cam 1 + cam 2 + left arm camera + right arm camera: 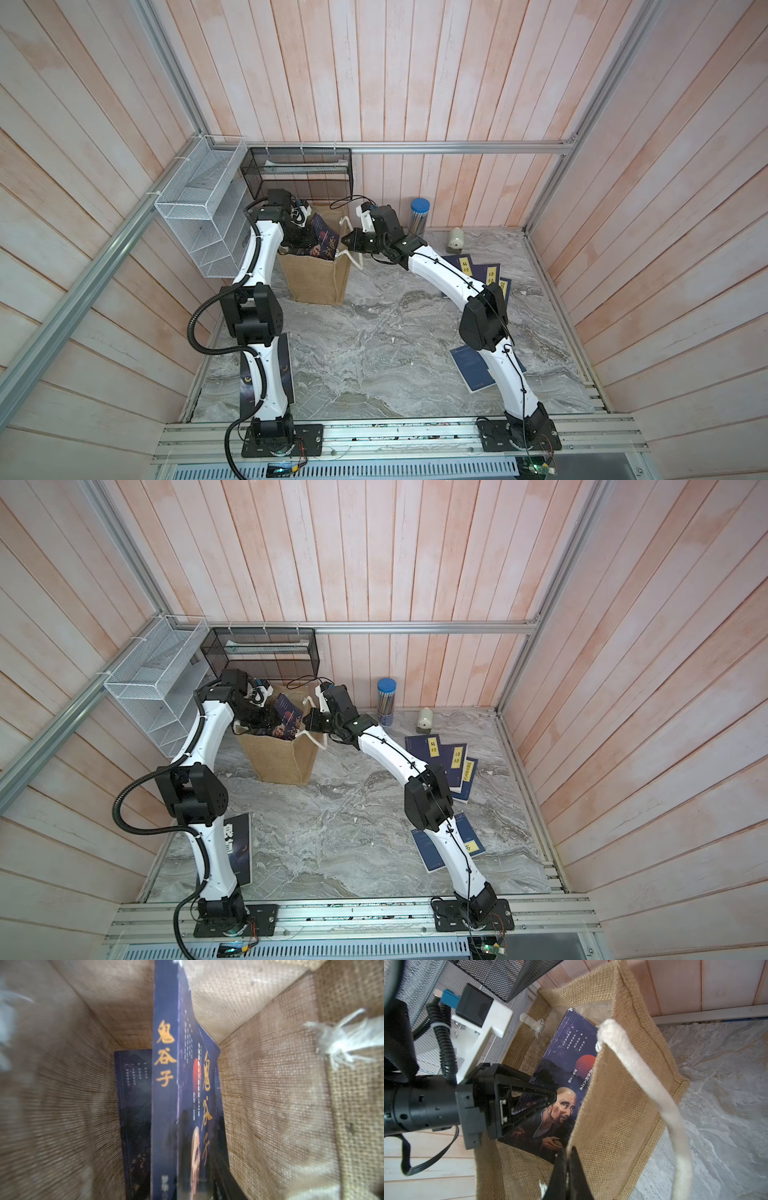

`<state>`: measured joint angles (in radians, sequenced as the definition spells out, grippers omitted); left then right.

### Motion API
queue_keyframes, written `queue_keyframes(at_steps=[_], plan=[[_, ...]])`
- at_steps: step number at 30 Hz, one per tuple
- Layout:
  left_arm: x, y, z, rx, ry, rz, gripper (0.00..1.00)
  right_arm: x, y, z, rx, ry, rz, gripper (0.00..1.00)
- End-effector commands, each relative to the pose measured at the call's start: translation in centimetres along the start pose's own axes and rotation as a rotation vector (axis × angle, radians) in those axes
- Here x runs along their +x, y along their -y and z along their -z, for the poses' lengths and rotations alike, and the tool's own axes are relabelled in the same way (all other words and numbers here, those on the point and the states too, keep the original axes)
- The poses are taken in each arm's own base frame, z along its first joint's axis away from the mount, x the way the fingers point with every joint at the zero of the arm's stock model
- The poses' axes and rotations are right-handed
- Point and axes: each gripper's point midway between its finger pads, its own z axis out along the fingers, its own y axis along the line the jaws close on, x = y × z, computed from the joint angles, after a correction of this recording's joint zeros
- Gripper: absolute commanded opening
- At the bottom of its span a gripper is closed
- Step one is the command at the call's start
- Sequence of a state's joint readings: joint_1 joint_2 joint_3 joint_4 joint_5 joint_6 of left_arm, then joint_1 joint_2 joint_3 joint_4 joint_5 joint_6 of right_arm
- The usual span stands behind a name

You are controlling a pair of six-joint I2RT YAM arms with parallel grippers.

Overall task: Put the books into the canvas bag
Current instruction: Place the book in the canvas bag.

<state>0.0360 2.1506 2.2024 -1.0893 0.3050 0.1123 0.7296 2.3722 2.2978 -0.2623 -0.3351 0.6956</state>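
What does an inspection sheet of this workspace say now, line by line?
Surface: grey marbled tabletop.
Job's things: canvas bag upright; portrait book leaning in its mouth, dark book deeper inside; navy books, another navy book and black book lie on the tabletop.
Clutter: pencil jar, small pale object at the far edge.
Grippers: left gripper at the portrait book, jaws unclear; right gripper shut on the bag's rim.
Cables: black conduit loops by left arm; thin cable along right arm.
Surroundings: plank walls, white wire rack, black mesh basket.

Rough, coarse-woven burlap bag with a soft white rope handle; inside it a glossy-covered paperback; beneath it a smooth grey marble-look tabletop.
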Motion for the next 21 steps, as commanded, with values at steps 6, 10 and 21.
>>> queue_keyframes(at_steps=[6, 10, 21], plan=[[-3.8, -0.7, 5.8, -0.144, 0.164, -0.024, 0.46, -0.8, -0.5, -0.3, -0.029, 0.027, 0.03, 0.0], [-5.1, 0.0, 9.5, -0.169, 0.252, -0.03, 0.49, -1.2, -0.9, 0.0, -0.034, 0.034, 0.031, 0.0], [-5.1, 1.9, 18.6, -0.224, 0.463, -0.013, 0.55, -1.7, -2.8, 1.6, -0.039, 0.029, 0.039, 0.19]])
